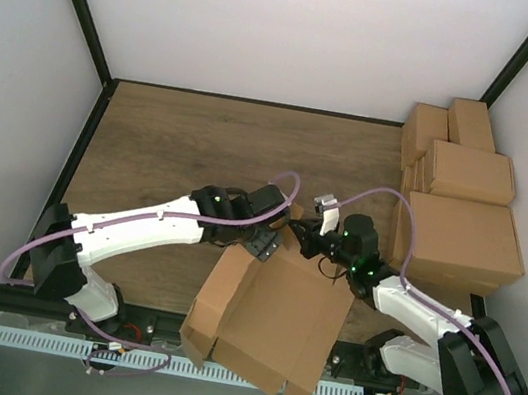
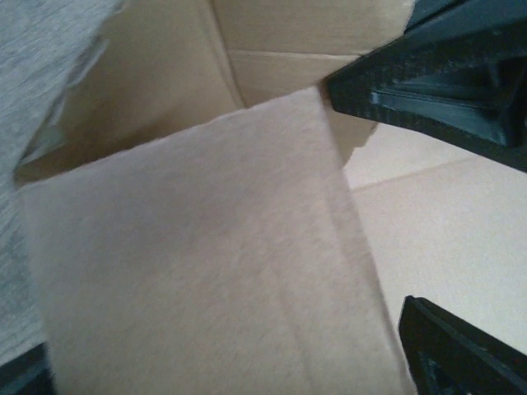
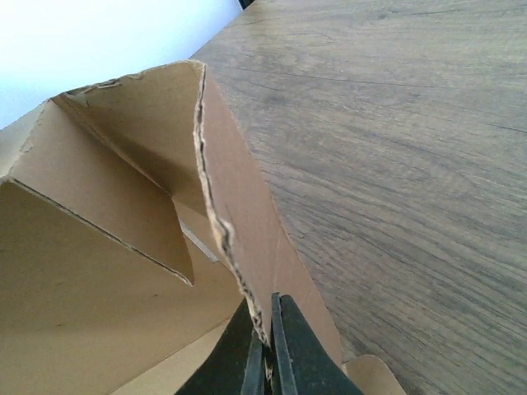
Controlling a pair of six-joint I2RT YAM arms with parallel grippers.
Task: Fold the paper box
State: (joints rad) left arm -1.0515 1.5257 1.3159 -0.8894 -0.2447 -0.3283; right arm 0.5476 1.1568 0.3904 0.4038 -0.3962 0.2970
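Observation:
The paper box [image 1: 270, 310] is a brown cardboard sheet, partly raised into a shallow carton, at the near table edge between both arms. My right gripper [image 1: 313, 243] is at its far edge. In the right wrist view that gripper [image 3: 268, 355] is shut on the torn top edge of an upright wall of the paper box [image 3: 123, 271]. My left gripper [image 1: 267, 242] is at the box's far left corner. In its wrist view the jaws of the left gripper [image 2: 277, 329] stand wide apart, with a cardboard flap [image 2: 206, 263] lying across the space between the fingertips [image 2: 461, 354].
Several finished brown cartons [image 1: 460, 205] are stacked at the right side of the wooden table [image 1: 182, 143]. White walls close in the table on three sides. The right arm's black gripper [image 2: 436, 90] shows at the upper right of the left wrist view.

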